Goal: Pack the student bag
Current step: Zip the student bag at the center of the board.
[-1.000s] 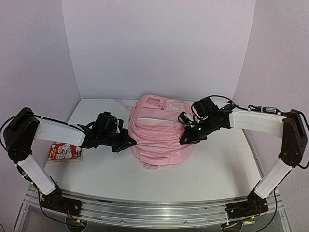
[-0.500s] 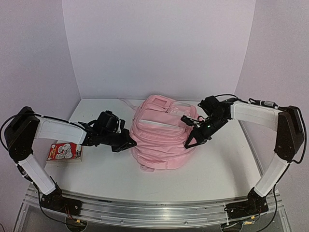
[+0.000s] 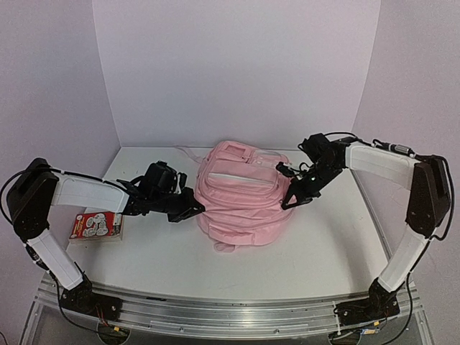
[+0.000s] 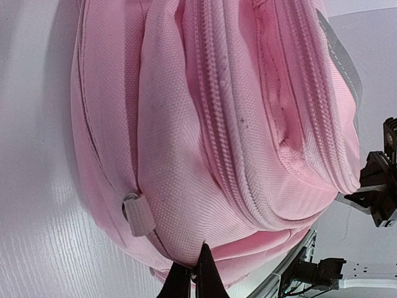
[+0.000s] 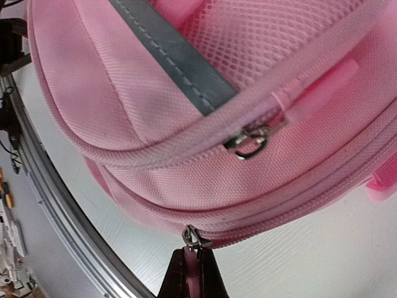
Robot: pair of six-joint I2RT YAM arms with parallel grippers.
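The student bag, a large light-pink fabric backpack with zip pockets and a grey-white trim strip, lies in the middle of the table. My left gripper is shut on a pinch of the bag's fabric at its left side; the left wrist view shows the jaws closed on the cloth. My right gripper is at the bag's right side, shut on the pink zip pull of the lower zip, with the metal slider just above the fingertips. A second slider sits on the upper pocket zip.
A small red and white booklet lies on the table at the left, under the left arm. The white table is walled by lilac panels at the back and sides. A metal rail runs along the near edge.
My right gripper has moved right and back along the bag's right side with the zip pull. The bag has shifted and changed shape a little. The left gripper has stayed on the fabric.
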